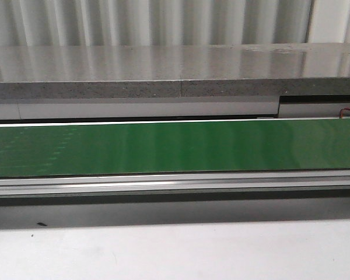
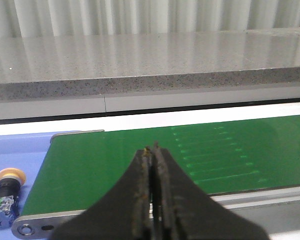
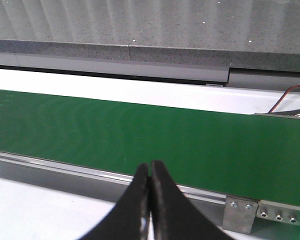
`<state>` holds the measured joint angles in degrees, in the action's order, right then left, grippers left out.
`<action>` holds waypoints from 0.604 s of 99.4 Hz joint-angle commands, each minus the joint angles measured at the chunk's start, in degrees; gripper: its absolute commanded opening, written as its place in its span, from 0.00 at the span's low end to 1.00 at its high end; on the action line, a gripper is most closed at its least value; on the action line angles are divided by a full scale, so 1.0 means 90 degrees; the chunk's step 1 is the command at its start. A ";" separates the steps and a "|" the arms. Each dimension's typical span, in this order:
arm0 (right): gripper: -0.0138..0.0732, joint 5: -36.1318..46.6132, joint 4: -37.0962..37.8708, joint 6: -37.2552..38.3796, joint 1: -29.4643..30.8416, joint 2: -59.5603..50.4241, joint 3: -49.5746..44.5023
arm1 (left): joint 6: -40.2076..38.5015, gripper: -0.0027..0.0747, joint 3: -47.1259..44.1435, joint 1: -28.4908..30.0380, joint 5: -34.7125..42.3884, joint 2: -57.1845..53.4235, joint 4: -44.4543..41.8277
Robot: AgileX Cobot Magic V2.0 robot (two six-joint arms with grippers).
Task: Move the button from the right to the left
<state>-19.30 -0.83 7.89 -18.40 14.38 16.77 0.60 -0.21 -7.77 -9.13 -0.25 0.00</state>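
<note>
The button (image 2: 5,189), a yellow cap on a blue-grey body, lies on a blue surface (image 2: 20,150) beyond the left end of the green belt (image 2: 140,155); it shows only in the left wrist view. My left gripper (image 2: 152,148) is shut and empty, held back in front of the belt, to the button's right. My right gripper (image 3: 150,164) is shut and empty, held back in front of the belt. The belt (image 1: 175,147) is bare in the front view, where no gripper and no button shows.
A grey speckled stone ledge (image 1: 175,70) runs behind the belt. The belt's right end has a metal bracket (image 3: 240,212) and a red wire (image 3: 285,97). A white table surface (image 1: 175,251) lies in front of the conveyor.
</note>
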 commanded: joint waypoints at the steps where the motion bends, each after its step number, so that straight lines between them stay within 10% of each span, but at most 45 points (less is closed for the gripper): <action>1: 0.08 0.0455 0.0093 -0.0053 -0.0011 0.0035 0.0163 | -0.0067 0.01 -0.0241 -0.0053 0.0528 -0.0195 0.0040; 60: 0.08 0.0429 0.0093 -0.0053 -0.0011 0.0035 0.0149 | -0.0067 0.01 -0.0241 -0.0053 0.0528 -0.0195 0.0040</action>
<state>-19.51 -0.83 7.89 -18.40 14.38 16.77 0.60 -0.21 -7.77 -9.01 -0.25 0.00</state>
